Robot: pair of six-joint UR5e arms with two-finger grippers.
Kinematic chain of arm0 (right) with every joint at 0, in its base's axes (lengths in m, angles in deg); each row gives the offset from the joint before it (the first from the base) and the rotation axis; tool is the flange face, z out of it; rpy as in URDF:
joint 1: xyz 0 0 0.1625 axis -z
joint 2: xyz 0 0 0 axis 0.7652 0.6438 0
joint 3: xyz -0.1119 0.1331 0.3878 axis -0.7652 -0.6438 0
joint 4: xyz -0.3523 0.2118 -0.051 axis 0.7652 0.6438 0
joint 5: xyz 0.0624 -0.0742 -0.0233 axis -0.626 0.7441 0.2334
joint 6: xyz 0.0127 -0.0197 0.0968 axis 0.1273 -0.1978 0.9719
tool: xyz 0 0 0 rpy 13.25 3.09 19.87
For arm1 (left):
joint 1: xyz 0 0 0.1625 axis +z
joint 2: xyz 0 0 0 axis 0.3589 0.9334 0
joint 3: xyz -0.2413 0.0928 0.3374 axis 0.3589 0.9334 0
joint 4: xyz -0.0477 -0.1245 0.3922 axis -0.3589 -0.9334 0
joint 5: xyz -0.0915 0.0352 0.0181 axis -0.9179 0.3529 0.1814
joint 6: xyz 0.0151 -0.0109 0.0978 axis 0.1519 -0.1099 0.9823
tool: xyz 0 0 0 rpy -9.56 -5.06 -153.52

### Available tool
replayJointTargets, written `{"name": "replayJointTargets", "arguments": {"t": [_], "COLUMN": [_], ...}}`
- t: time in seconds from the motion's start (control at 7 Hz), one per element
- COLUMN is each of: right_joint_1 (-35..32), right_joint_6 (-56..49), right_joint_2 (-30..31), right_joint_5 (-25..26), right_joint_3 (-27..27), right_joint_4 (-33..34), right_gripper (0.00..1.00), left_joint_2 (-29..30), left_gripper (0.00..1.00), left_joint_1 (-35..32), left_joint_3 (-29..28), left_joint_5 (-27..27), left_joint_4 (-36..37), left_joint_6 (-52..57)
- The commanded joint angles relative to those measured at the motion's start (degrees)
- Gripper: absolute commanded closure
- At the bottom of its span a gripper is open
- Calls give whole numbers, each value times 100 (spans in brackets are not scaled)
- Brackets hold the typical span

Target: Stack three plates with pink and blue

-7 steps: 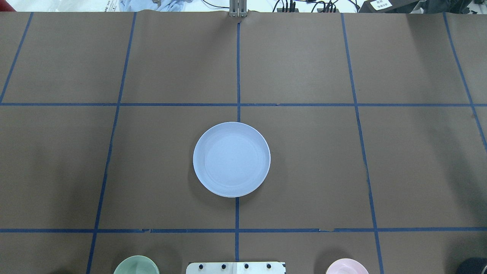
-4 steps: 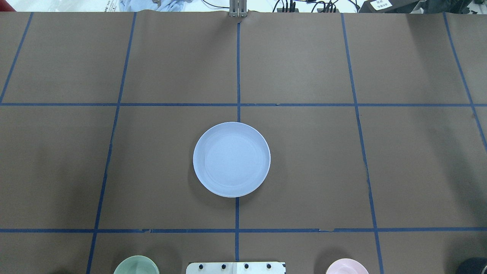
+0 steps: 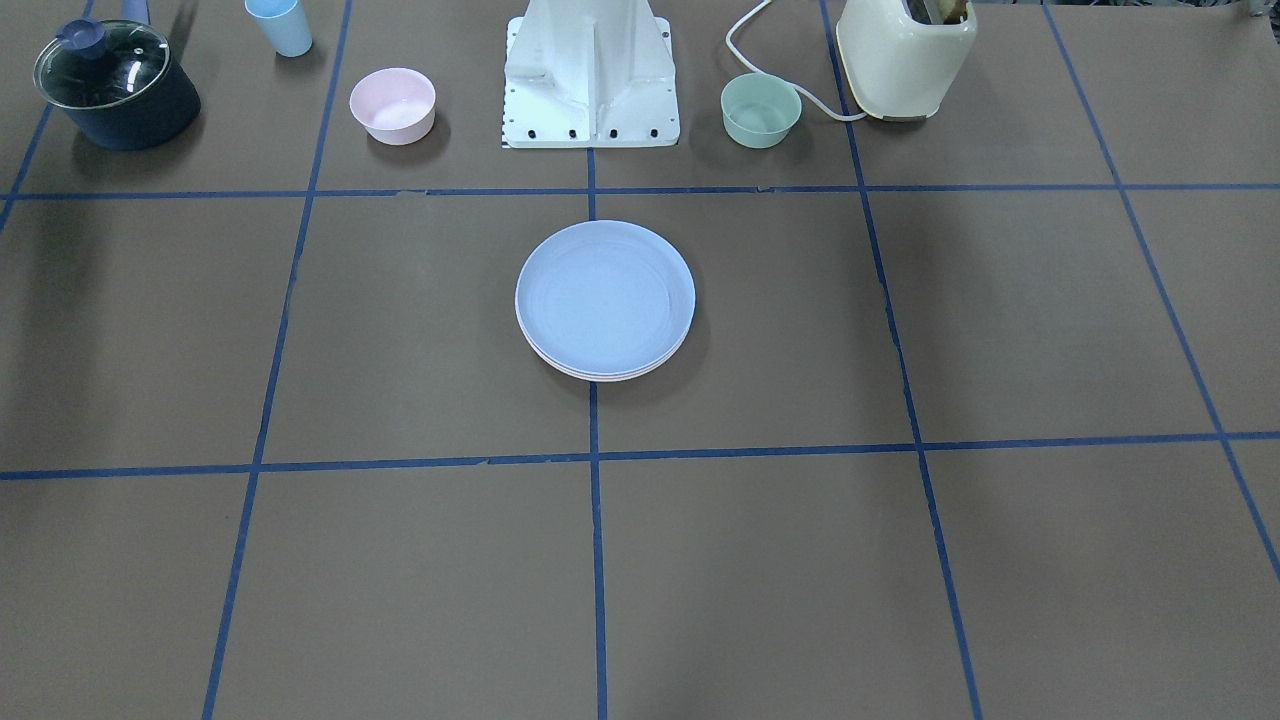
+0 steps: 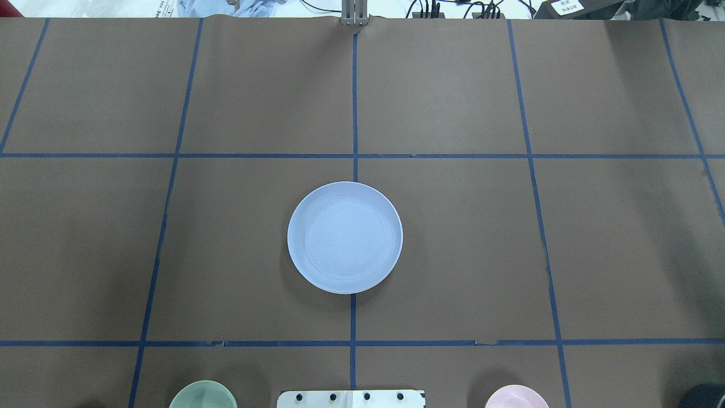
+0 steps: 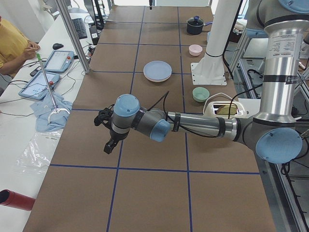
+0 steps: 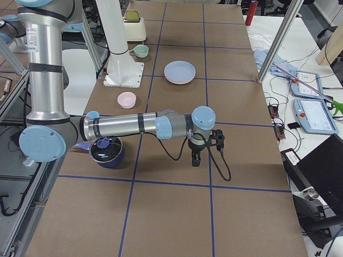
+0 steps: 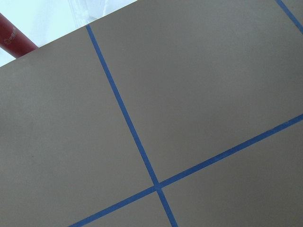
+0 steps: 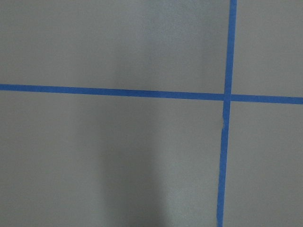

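Note:
The pale blue plate (image 4: 344, 237) lies on top of a stack at the table's centre, also seen in the front view (image 3: 605, 297). Thin pale rims of plates under it (image 3: 602, 377) show at its near edge; I cannot tell their colours apart. My left gripper (image 5: 109, 146) shows only in the left side view, well above bare table far from the stack. My right gripper (image 6: 195, 159) shows only in the right side view, also well above bare table far from the stack. Both are open. Both wrist views show table and tape, the left one also a red cylinder.
By the robot base (image 3: 590, 80) stand a small pink bowl (image 3: 392, 104), a mint-green bowl (image 3: 760, 110), a light-blue cup (image 3: 280, 25), a lidded dark pot (image 3: 115, 85) and a cream toaster (image 3: 905, 55). A red cylinder (image 5: 17, 199) lies at the table's left end.

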Motion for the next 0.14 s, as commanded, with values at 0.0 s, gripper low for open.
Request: {"name": "replayJointTargets", "arguments": {"t": [0.0], "right_joint_1": [0], "right_joint_6": [3], "right_joint_2": [-12], "right_joint_5": [0], "right_joint_3": [33], "right_joint_4": [0], "right_gripper": [0], "left_joint_2": [5], "left_gripper": [1], "left_joint_1": [0], "left_joint_3": [86], "left_joint_5": [24], "left_joint_4": [4], "left_joint_6": [-1]}}
